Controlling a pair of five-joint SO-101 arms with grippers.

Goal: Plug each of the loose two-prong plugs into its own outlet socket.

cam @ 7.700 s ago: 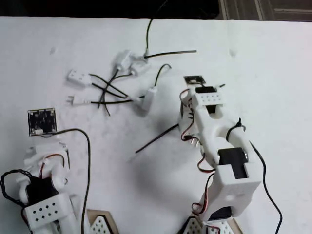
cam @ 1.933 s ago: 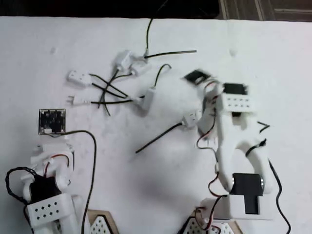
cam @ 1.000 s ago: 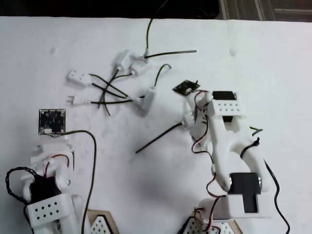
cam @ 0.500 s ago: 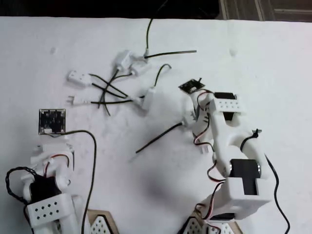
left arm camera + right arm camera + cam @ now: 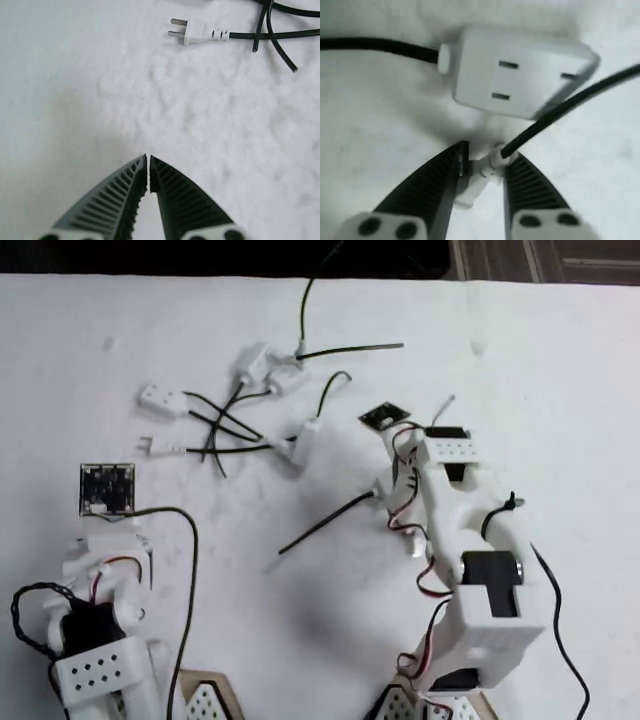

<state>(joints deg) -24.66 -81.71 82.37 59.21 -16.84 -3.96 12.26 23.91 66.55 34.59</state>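
Swinging back toward frame centre, the right gripper, pinching a plug, faces the outlet socket, so insertion looks next; the left gripper stays pressed together.

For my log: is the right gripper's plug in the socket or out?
Out. The right gripper holds the plug; the socket slots are empty.

Left hand, ribbed fingers pressed tip to tip, points across the white worktop. Well beyond the tips lies a white two-prong plug, prongs bare, its dark cord running under crossing black cords.
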